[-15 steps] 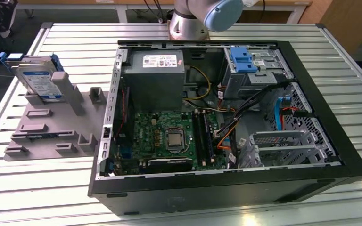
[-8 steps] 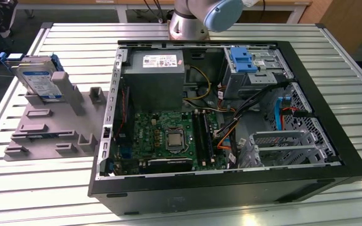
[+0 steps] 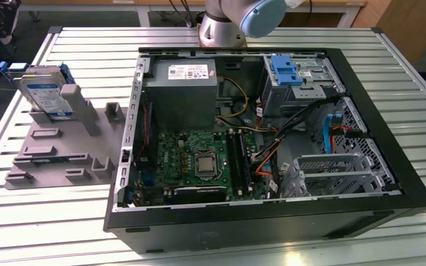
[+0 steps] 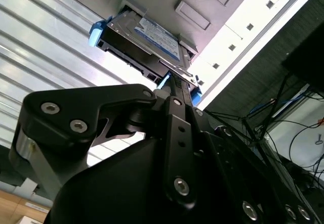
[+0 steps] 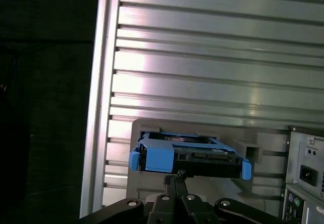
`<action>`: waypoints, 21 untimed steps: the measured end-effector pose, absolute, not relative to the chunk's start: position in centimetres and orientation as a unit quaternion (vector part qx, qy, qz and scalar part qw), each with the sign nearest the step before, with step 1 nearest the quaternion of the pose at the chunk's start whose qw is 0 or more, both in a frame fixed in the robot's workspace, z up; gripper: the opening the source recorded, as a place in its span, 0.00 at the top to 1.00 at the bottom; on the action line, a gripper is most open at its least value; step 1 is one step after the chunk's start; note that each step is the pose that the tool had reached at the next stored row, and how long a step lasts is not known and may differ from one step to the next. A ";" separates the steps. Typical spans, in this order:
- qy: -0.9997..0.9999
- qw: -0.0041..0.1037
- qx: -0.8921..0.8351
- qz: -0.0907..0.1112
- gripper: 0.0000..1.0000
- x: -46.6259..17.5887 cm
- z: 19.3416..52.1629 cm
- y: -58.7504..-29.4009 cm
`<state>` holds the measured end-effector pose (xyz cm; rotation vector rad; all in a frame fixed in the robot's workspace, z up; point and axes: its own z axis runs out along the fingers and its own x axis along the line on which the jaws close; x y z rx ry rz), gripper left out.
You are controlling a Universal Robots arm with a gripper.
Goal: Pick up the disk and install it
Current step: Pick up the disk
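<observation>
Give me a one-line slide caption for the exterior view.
Open computer case on a slatted metal table, the disk standing on edge in a grey fixture at the exterior view's left.

Exterior view: we look down from high up on the open computer case [image 3: 272,221] and slatted table [image 3: 398,72].
First wrist view: we face the disk [image 5: 190,158] end-on, near.
Second wrist view: we see its label side, close.
Shared: all three catch the disk on its grey stand [image 3: 57,149].
</observation>
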<state>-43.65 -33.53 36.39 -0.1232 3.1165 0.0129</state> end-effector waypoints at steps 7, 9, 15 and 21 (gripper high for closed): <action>0.995 0.011 -0.095 0.005 0.89 -43.6 36.3 -33.5; 0.994 0.011 -0.112 0.005 0.89 -43.6 36.3 -33.5; 0.987 0.011 -0.163 0.006 0.89 -43.6 36.3 -33.5; 0.977 0.011 -0.213 0.006 0.89 -43.6 36.2 -33.5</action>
